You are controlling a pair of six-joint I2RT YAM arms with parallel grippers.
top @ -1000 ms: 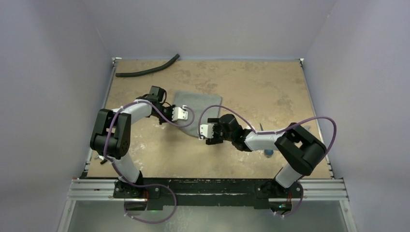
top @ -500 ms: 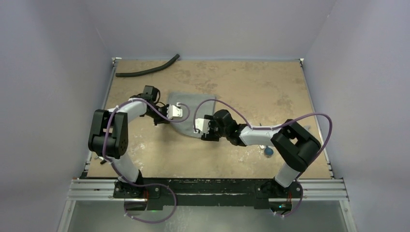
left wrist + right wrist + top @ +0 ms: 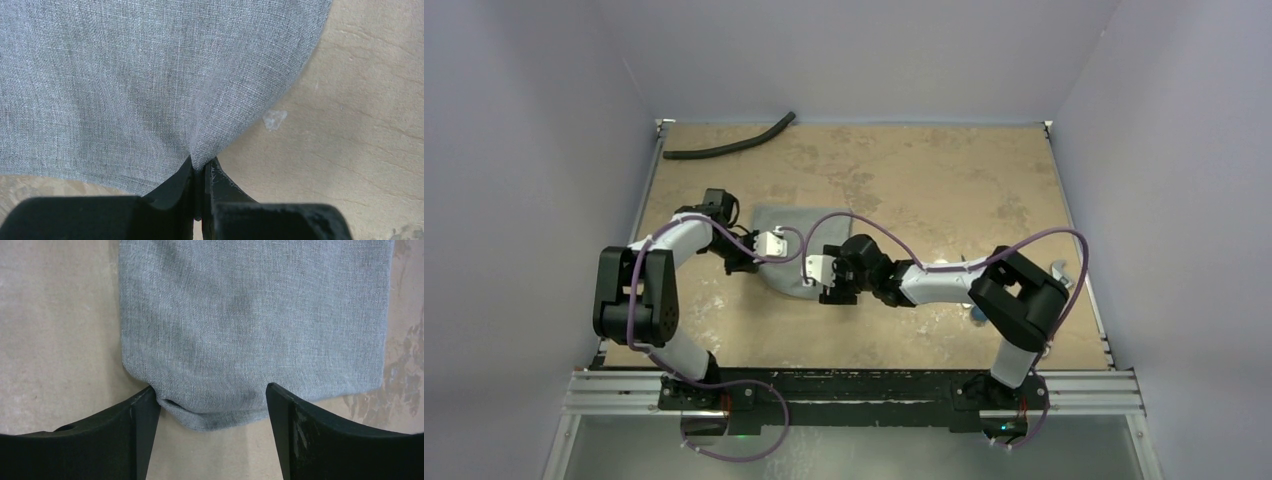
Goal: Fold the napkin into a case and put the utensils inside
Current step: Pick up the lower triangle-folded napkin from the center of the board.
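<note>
Lying flat left of centre on the bench (image 3: 944,190), the grey napkin (image 3: 814,218) is part-way to a case, its near edge already doubled over in the right wrist view. The left hand (image 3: 201,170) is pressed together on a pinch of cloth at the napkin's rounded left corner, drawing a crease up into the fabric. The right hand (image 3: 211,392) stands spread over the near edge, gripping nothing, with one finger touching the folded corner and the other just clear of the cloth.

The fold will likely go best if the right hand closes on both layers at that corner. Both hands should then carry the edge low and level, so the fold lands square and leaves a mouth for the utensils.

By count there is one napkin, two hands and one black hose (image 3: 724,148) at the far left edge of the bench. Of the utensils a round blue end (image 3: 977,316) and a few small tips show beside the right arm, and a grey piece at the right edge of the bench; the rest is hidden or too small to tell.
</note>
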